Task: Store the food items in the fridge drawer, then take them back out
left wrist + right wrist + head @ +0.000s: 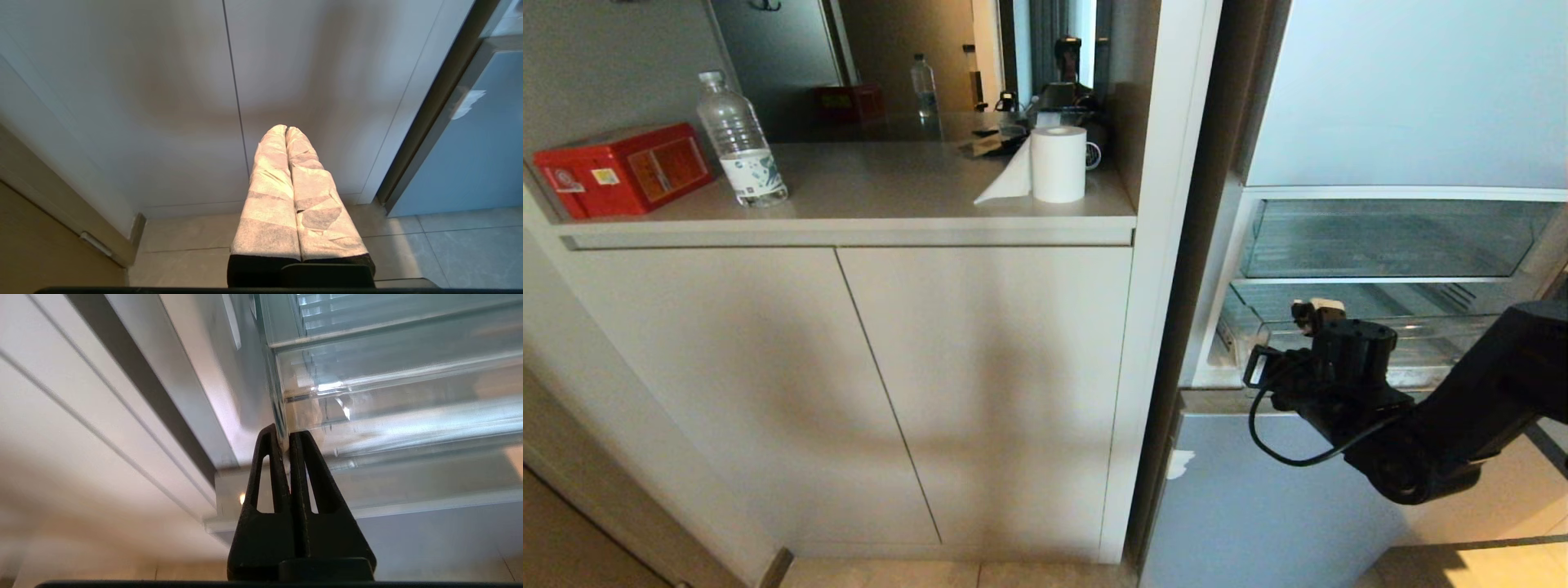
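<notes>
The wide, shallow, clear plastic fridge drawer [1347,343] sits in the right half of the head view, below a second clear drawer [1388,241] and above the flat pale-blue bottom door [1241,506]. It appears to stand slightly out from the pale blue-grey fridge. No red fruit shows in any view, and the drawer's visible part looks bare of food.

The right gripper [286,443], black with open triangular fingers, has its two fingers nearly closed with the clear plastic edge of the drawer's left side between their tips. In the right wrist view its tips stand at the lower left corner of the drawer, at or just beside the thick front lip [408,428]; whether they touch it I cannot tell. In the head view the same arm enters from the lower right and the gripper lies in front of the drawer face.

The drawer should handle as a stiff, light, smooth bin. It probably slides easily on its rails but could skew if pulled from one corner. The plastic is glossy, so pinched fingers may slip; hooking under the thick front lip near its middle seems the surest hold. Hard plastic can crack under a sharp knock.

The left gripper [288,134], its fingers wrapped in pale cloth tape and closed together, hangs parked before the beige cabinet doors [163,102], low near the tiled floor [408,245].
</notes>
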Controlling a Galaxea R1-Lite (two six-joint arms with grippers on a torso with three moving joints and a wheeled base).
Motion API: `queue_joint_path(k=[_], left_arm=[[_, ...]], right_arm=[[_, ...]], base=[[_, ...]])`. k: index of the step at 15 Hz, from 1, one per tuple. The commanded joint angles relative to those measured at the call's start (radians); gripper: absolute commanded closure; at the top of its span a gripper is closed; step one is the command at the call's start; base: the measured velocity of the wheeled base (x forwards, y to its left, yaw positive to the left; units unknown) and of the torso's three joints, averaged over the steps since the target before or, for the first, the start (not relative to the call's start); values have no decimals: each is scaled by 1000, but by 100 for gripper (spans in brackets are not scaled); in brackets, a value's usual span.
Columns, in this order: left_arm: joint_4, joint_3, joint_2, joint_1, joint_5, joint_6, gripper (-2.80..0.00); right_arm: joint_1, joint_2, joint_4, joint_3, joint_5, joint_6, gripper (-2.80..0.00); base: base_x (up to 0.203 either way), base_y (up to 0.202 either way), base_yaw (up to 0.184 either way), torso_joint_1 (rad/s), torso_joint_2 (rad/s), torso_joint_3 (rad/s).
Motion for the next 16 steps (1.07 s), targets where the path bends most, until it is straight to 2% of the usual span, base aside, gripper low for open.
queue_joint_path(k=[1, 2, 3, 7, 9, 11, 13, 16], left_arm=[[1, 0, 0, 1, 0, 0, 0], [1, 0, 0, 1, 0, 0, 0], [1, 0, 0, 1, 0, 0, 0], [1, 0, 0, 1, 0, 0, 0], [1, 0, 0, 1, 0, 0, 0], [1, 0, 0, 1, 0, 0, 0], [2, 0, 0, 1, 0, 0, 0], [1, 0, 0, 1, 0, 0, 0]], right_arm=[[13, -160, -8, 144, -2, 17, 0], [18, -207, -8, 205, 0, 33, -237], [24, -248, -8, 253, 1, 40, -280], [57, -419, 25, 379, -3, 50, -280], [55, -513, 131, 364, -5, 47, -280], [31, -547, 304, 229, -4, 37, -280], [1, -544, 545, 56, 9, 6, -280], [-26, -448, 797, -220, 47, -59, -280]], base=[[0, 0, 0, 0, 0, 0], [0, 0, 0, 0, 0, 0], [0, 0, 0, 0, 0, 0], [0, 0, 0, -7, -2, 3], [0, 0, 0, 0, 0, 0], [0, 0, 0, 0, 0, 0], [0, 0, 0, 0, 0, 0], [0, 0, 0, 0, 0, 0]])
